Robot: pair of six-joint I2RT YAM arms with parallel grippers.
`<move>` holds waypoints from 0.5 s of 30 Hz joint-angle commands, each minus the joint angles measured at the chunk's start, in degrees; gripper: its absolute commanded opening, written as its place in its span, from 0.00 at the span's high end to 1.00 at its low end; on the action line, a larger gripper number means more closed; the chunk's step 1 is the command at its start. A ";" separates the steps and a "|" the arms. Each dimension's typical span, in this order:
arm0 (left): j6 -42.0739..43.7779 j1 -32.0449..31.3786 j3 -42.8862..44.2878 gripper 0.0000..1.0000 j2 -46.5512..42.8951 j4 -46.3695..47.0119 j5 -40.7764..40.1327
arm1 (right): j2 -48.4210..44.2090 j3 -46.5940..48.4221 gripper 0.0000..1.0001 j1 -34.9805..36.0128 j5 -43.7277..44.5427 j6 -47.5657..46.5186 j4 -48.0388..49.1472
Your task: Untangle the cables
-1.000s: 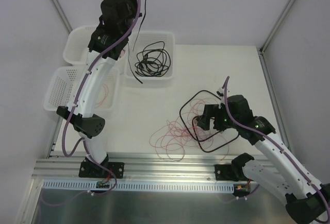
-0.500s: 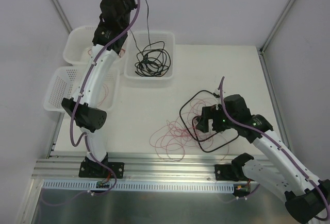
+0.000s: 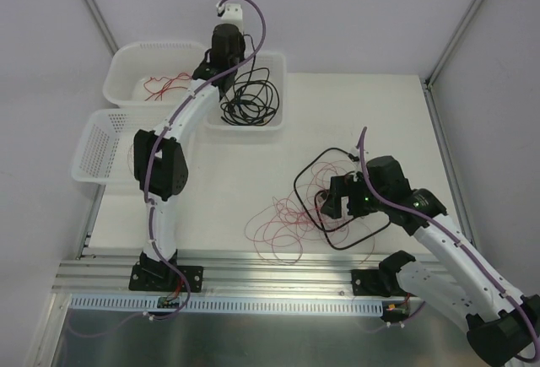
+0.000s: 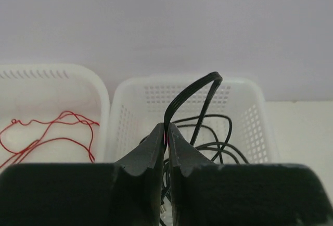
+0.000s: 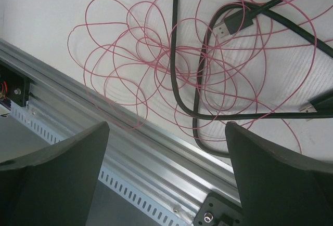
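Left gripper [image 4: 166,128] far back over the table, above a white basket [image 4: 240,104], fingers pressed together on a black cable [image 4: 212,77]. Held cable arching up from the pinch and dropping into that basket, onto a dark coil of more black cable; apparently one and the same cable, though hard to confirm from here. Just beside it on the left, a second basket [image 4: 101,93] with a loose red wire [image 4: 65,113] inside.

Right gripper [image 5: 166,124] low near the table's front edge, fingers spread wide, nothing between them. Directly below, a tangle of thin red wires [image 5: 130,44] in many loops on the white table [image 5: 41,8], crossed by a black cable loop [image 5: 198,96] with a small plug end [image 5: 237,22]. Outermost red loops reaching the metal rail [image 5: 130,153] along the front.
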 commanded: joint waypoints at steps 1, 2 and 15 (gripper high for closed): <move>-1.33 0.60 -2.89 0.93 1.66 3.31 2.55 | -1.37 0.08 0.01 0.20 -0.32 -0.64 -0.74; -1.86 0.60 -3.69 0.93 2.20 3.13 3.25 | -1.37 0.00 0.00 0.20 -0.15 -0.55 -0.92; -8.80 0.60 -10.19 0.57 2.39 -8.03 11.78 | -3.56 2.10 0.00 0.20 4.33 -1.07 -5.22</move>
